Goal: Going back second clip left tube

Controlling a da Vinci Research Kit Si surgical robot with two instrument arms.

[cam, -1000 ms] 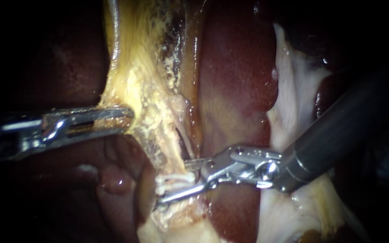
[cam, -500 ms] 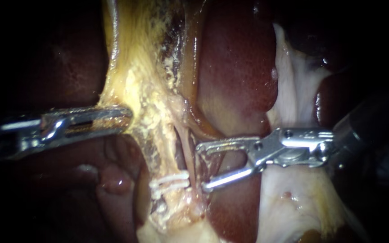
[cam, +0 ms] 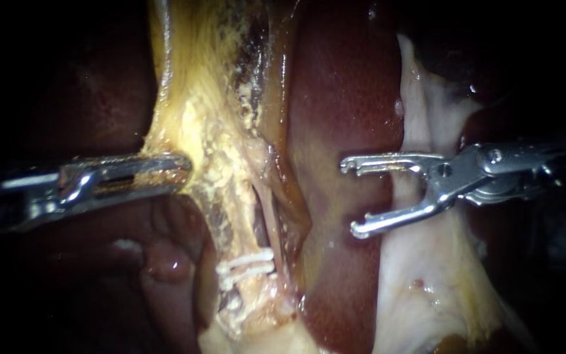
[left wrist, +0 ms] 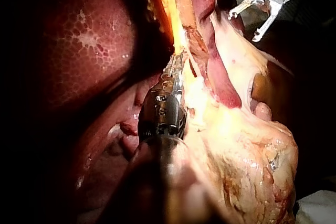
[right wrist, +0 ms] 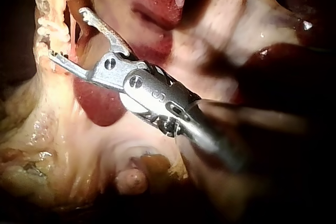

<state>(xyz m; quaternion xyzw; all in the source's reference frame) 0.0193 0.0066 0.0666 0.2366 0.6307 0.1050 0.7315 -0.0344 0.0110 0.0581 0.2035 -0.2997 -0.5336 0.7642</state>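
Two white clips (cam: 247, 264) sit close together across a pale tube (cam: 234, 223) in the yellow, fatty tissue (cam: 198, 124) below the gallbladder. My right instrument (cam: 350, 196) hangs over the dark red liver (cam: 345, 105), well right of the clips, its jaws open and empty. My left instrument (cam: 177, 172) is shut on the yellow tissue's left edge and holds it taut. In the right wrist view the open jaws (right wrist: 67, 34) stand just beside the clips (right wrist: 52, 27). The left wrist view shows my left instrument (left wrist: 174, 69) biting the yellow strand, with the right instrument (left wrist: 253, 18) far ahead.
Whitish membrane (cam: 427, 275) lies under and below the right instrument's shaft. A second thin strand (cam: 271, 216) runs just right of the clipped tube. Dark liver (cam: 67, 85) fills the left side behind my left instrument.
My right instrument has drawn back from the tube, right and upward, with its jaws open. The white clips stay on the tube. My left instrument has held still.
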